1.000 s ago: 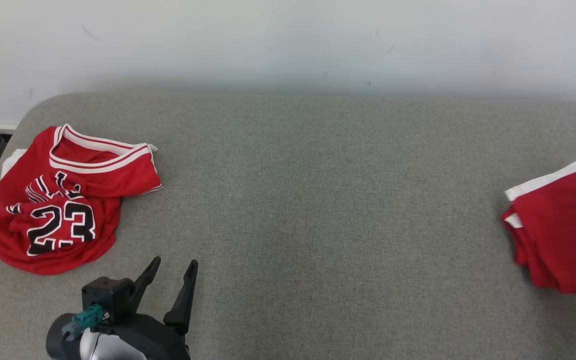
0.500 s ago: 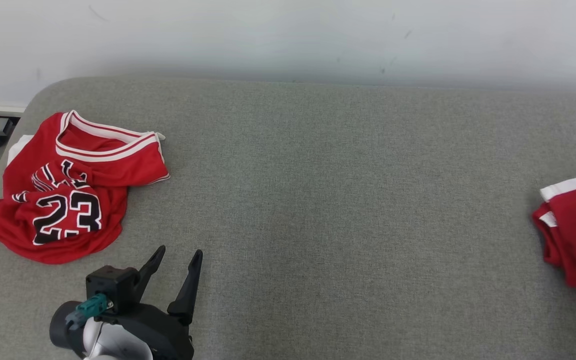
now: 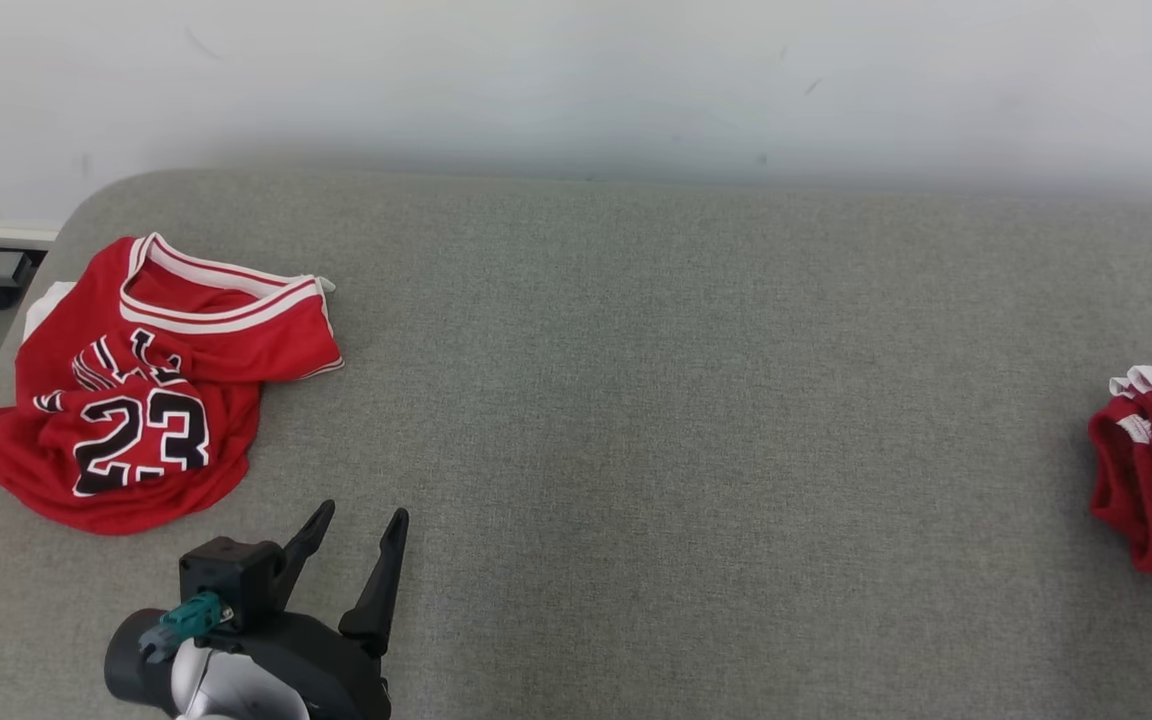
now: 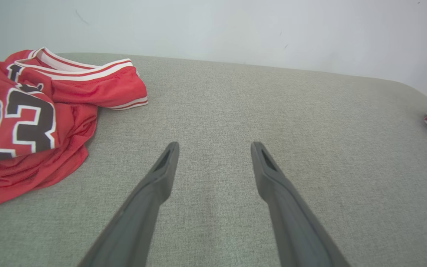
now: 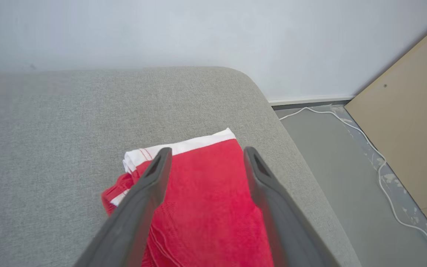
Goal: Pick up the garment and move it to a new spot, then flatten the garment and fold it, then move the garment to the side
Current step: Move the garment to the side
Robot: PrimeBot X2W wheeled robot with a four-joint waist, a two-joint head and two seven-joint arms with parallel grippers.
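Right hand [image 5: 207, 151] hangs spread apart over the folded garment [image 5: 206, 207] at the cushion's [image 5: 50, 129] right edge, so I'd lift straight up without snagging.

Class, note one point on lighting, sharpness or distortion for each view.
Head view: soft, even light, no glare; the number on the jersey reads sharp. Left wrist view: the wide lens stretches the left end effector. Right wrist view: the folded red garment looks crisp, the right end effector softer.
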